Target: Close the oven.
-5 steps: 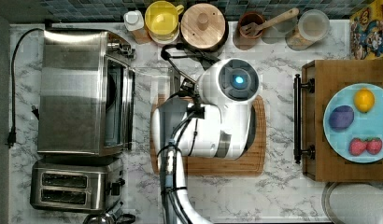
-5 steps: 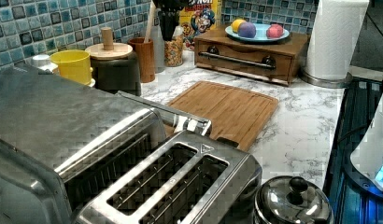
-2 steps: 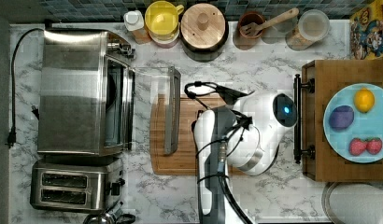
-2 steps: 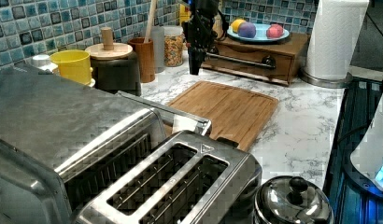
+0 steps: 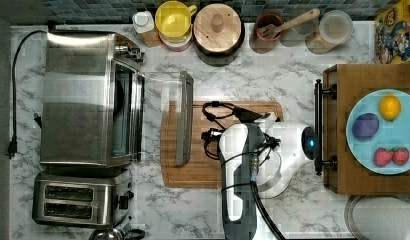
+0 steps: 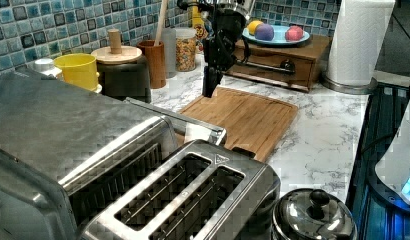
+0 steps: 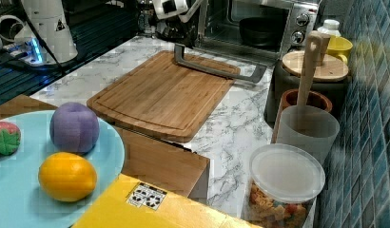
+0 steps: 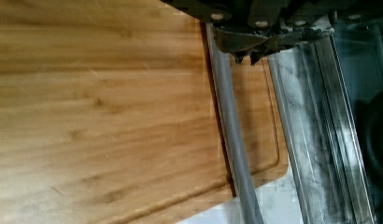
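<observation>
The oven [image 5: 83,97] stands at the top view's left. Its glass door [image 5: 163,115] lies open and flat, and the long bar handle [image 5: 184,120] reaches over the left edge of the wooden cutting board [image 5: 233,165]. In the right view a dark pan shows inside the oven [image 7: 259,21]. My gripper [image 6: 209,90] hangs at a tilt well above the board, beside the handle [image 6: 193,125] and not touching it. In the wrist view the gripper [image 8: 250,56] is shut and empty, right over the handle bar [image 8: 229,126].
A two-slot toaster [image 5: 80,200] sits beside the oven, with a kettle lid [image 6: 313,217] near it. Jars, a yellow cup [image 5: 175,20] and a utensil holder [image 5: 269,27] line the tiled back wall. A wooden drawer box [image 5: 343,130] carries a plate of fruit [image 5: 380,132].
The arm swung toward the top view's right, and the gripper came down, still well above the board, next to the door handle. The oven door has stayed open.
</observation>
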